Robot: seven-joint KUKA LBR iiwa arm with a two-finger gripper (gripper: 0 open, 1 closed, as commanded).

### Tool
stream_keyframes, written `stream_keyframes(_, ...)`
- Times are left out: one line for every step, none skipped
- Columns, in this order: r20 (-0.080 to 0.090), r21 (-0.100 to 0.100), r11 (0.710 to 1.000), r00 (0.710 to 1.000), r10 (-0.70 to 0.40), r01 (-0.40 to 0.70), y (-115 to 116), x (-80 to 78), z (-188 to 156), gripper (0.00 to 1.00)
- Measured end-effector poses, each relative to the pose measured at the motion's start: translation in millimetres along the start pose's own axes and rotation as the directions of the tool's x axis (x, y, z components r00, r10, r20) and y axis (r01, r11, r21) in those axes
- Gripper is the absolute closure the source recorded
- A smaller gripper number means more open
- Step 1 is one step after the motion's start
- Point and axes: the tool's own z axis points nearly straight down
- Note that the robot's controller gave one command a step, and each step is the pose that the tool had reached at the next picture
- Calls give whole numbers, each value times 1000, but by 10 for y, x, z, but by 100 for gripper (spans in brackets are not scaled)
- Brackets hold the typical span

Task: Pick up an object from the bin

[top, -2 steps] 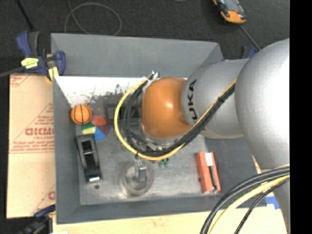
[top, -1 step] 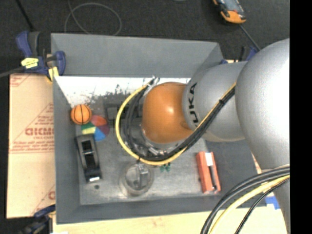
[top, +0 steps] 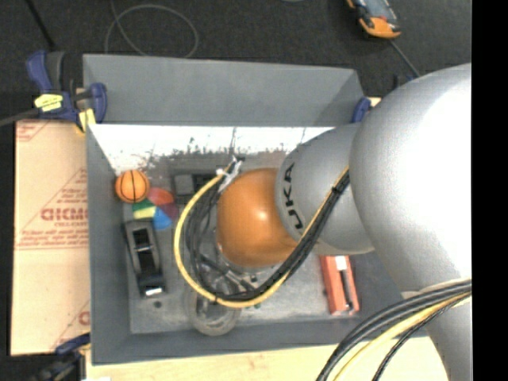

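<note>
So the step in hand looks like the reach-down part, nothing counted as picked yet: the arm is sunk deep into the grey bin (top: 238,94) and the orange cover (top: 252,219) on its wrist sits roughly mid-bin, with the tool (top: 225,279) tucked under it behind a loop of yellow and black cables (top: 184,244). Whether the tool is spread or pressed together can't be told, and nothing can be seen pinched in it, so no grasp should be claimed. What's being gone for can't be pinned down either. The closest thing is a clear roundish thing (top: 213,317), maybe a small cup, just below the orange cover and partly hidden by the cables, so that's the best guess. Head count, all placed off the orange cover: one black tape dispenser (top: 143,256) to its left; one small basketball (top: 131,186) to its upper left, well apart; four little coloured bits bunched between the ball and the cover, namely one red (top: 161,196), one green, one yellow (top: 145,210) and one blue (top: 163,219); one dark square thing (top: 184,183) just up-left of it near the back wall; and one flat red-orange oblong thing (top: 340,284) to its lower right. Next move, as a judgement: a clean close on whatever lies under the tool and then a straight lift would be needed, with care that the cable loop isn't dragged through the clear thing.
</note>
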Motion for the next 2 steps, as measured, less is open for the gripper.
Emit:
stream_keyframes(0, 0, 1000, 1000, 1, -1, 0, 0, 0, 100)
stream_keyframes(-27, 4, 1000, 1000, 4, -4, -20, -23, -186, 100)
